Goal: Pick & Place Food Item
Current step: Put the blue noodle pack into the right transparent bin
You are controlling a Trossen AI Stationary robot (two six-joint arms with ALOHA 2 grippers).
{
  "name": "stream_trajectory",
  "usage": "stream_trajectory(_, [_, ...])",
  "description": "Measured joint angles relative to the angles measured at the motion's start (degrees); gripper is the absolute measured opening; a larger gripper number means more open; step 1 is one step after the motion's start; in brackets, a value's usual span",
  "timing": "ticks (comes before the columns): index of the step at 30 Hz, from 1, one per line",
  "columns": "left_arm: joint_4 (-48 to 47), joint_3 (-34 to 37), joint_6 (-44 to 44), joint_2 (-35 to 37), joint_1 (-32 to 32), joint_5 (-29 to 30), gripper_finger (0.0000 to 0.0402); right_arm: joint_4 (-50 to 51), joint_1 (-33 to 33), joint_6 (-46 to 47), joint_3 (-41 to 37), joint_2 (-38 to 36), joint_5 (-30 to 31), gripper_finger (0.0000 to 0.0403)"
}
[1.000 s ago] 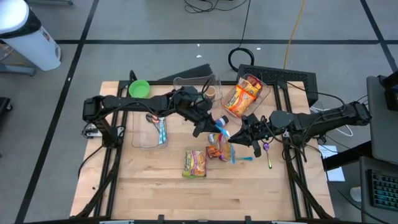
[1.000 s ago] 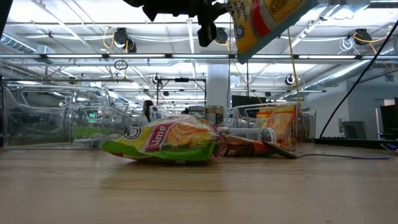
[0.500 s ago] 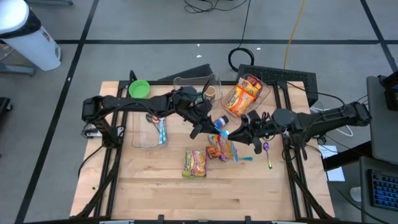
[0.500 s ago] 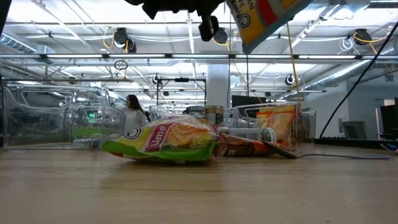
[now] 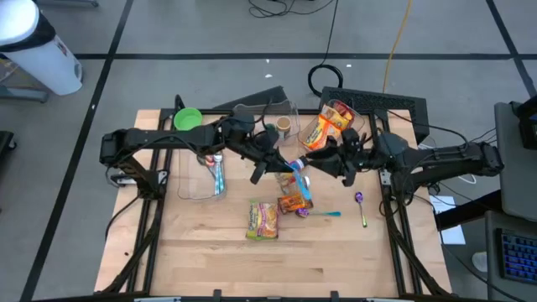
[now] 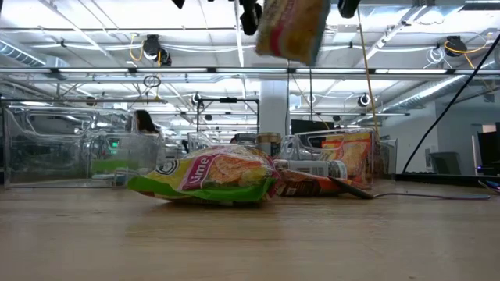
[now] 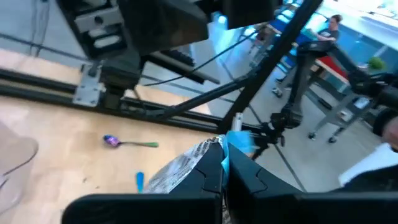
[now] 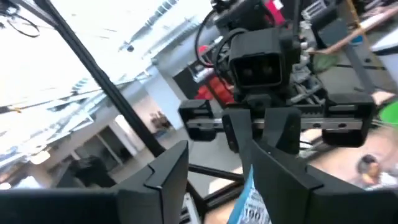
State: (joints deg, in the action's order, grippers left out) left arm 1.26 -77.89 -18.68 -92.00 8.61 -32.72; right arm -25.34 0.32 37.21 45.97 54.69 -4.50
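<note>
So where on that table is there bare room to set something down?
The bare wood along the table's near edge, below the lime packet, is free. It is crowded mid-table, around the snack bag, clear tubs and spoon.

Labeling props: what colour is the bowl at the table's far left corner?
Green bowl, clearest in the high view.

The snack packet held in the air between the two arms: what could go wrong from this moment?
1. The left pincer is shut on only the edge of the snack packet, while the right pincer stands open beside it. The packet may slip and fall.
2. Below it lie the orange packet and the green lime packet; a drop could land on them.
3. Both pincers hang close together, so the arms might bump.
</note>
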Motion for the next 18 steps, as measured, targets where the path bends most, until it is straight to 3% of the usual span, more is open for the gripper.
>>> stream_trajectory(11, [-1.84, 0.0, -3.01, -0.13, 0.41, 12.31, 0.0001, 27.5, 0.13, -12.99, 17.0, 9.05, 0.1, 0.017])
stream_trajectory(18, [-3.26, 0.0, -3.97, -0.12, 0.34, 18.4, 0.0, 32.53, -0.13, -16.4, 22.46, 13.8, 0.23, 0.017])
